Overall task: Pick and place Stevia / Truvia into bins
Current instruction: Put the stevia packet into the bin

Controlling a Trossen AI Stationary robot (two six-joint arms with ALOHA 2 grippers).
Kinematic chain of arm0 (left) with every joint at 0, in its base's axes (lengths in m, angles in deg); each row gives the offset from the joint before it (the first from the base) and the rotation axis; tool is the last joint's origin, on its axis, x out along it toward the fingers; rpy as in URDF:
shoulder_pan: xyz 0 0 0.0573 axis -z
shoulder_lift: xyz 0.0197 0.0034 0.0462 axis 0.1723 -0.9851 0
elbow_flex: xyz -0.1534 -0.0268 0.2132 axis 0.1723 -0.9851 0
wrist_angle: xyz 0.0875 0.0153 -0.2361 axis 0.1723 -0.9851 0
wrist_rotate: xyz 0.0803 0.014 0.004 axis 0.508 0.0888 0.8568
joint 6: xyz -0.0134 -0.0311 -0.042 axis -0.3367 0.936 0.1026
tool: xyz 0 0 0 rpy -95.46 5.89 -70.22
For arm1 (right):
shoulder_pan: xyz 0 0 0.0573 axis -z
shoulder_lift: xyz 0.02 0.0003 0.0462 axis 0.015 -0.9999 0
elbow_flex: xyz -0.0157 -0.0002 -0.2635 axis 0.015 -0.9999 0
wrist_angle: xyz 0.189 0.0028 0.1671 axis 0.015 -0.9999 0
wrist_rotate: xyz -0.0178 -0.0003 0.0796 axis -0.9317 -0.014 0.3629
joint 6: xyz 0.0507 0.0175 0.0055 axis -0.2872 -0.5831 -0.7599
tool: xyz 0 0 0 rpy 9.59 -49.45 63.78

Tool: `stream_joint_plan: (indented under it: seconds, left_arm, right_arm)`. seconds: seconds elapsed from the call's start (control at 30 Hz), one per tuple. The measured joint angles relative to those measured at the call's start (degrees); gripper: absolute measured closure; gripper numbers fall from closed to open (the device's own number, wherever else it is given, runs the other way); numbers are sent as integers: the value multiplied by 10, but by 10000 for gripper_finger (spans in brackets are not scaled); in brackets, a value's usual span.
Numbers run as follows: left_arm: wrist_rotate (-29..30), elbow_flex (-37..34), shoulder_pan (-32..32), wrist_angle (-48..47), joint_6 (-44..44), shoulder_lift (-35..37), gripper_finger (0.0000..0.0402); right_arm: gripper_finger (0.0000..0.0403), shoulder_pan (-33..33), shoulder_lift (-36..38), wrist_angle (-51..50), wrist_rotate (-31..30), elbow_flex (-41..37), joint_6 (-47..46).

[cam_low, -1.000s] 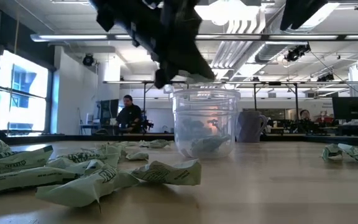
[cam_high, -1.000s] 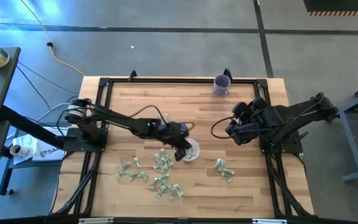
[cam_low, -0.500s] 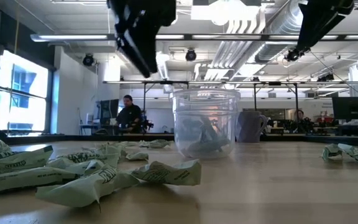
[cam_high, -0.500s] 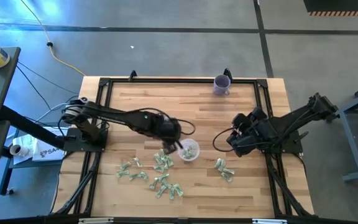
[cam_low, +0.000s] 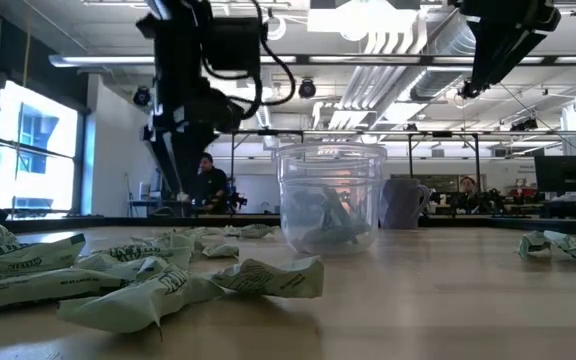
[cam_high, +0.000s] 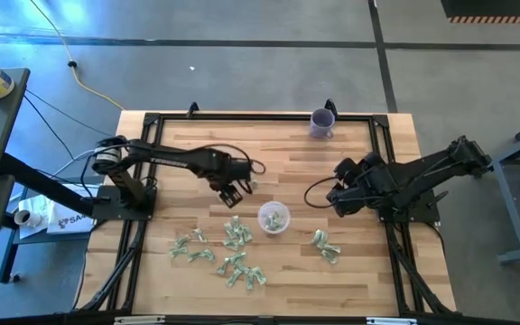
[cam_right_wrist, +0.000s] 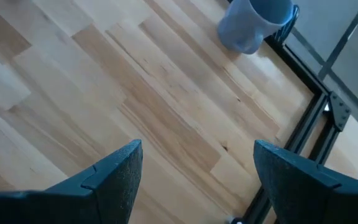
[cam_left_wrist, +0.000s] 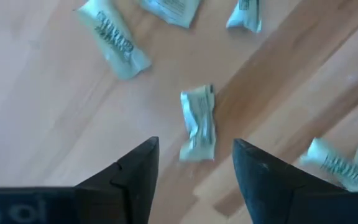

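Here my left gripper hangs above the table with its fingers parted wide and empty, one sachet lying loose on the wood between them. The cup stands just beside, apparently with a few sachets inside. My right gripper waits past the cup, fingers spread wide, touching nothing.

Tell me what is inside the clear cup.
The clear cup holds a few crumpled green-and-white sachets at its bottom. Their exact count is hidden by overlap.
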Motion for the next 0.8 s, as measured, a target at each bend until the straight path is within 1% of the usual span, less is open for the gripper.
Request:
stream_joint_plan:
  seconds: [0.07,0.13,0.27,0.47,0.57,0.67,0.8]
  left_arm:
    - [-20,-24,-14,37,-10,-3,169]
    - [-28,-44,-22,62,-11,-5,169]
    - [-32,-89,-31,107,-12,-4,170]
    - [-41,-143,-28,182,-9,-1,170]
    - [-31,-152,-24,191,-4,-1,176]
    - [-10,-152,-18,187,-9,-1,207]
    - [1,-153,-17,189,-14,-2,278]
  right_arm:
    - [108,4,0,7,4,0,5]
    - [108,4,0,14,9,0,7]
    - [108,4,0,35,15,0,7]
    - [108,7,0,49,15,0,7]
    - [108,18,0,49,14,0,9]
    - [108,32,0,49,14,0,13]
    - [108,50,0,50,16,0,31]
